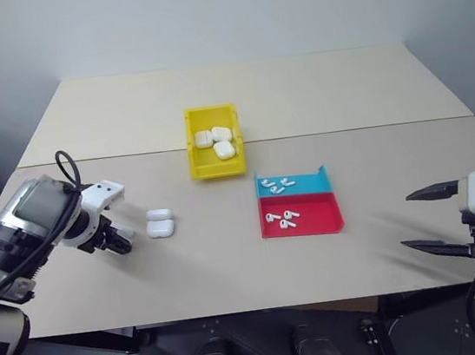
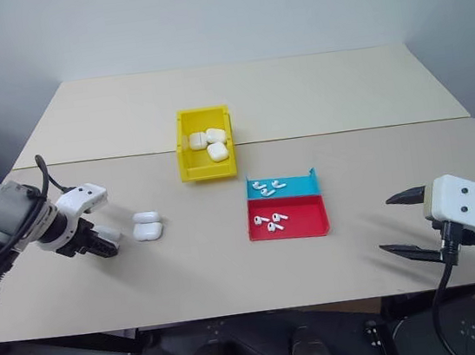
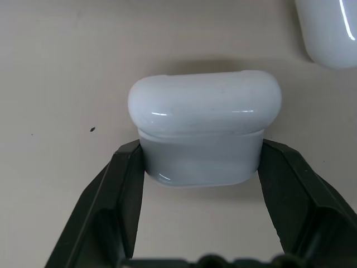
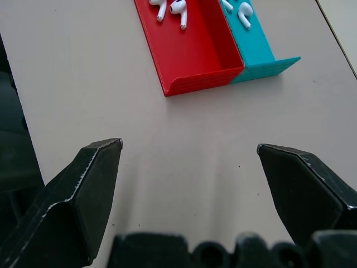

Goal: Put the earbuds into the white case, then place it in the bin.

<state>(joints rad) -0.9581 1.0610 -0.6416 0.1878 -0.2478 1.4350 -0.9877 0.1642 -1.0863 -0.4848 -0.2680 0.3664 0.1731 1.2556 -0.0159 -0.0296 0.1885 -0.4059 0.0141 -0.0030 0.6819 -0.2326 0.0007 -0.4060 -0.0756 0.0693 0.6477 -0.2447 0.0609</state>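
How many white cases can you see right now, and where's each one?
5. Three lie in the yellow bin. Two sit one behind the other on the table, left of the tray: and. Others may hide beneath those in the bin.

Soft, even light fills the room; the table (image 1: 230, 257) is bright, shadows are faint, and small glints shine on the white case (image 3: 203, 134).

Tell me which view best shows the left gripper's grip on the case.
Left wrist view: the left gripper has both fingers pressed against the white case. The eye views show that case small, beside the gripper.
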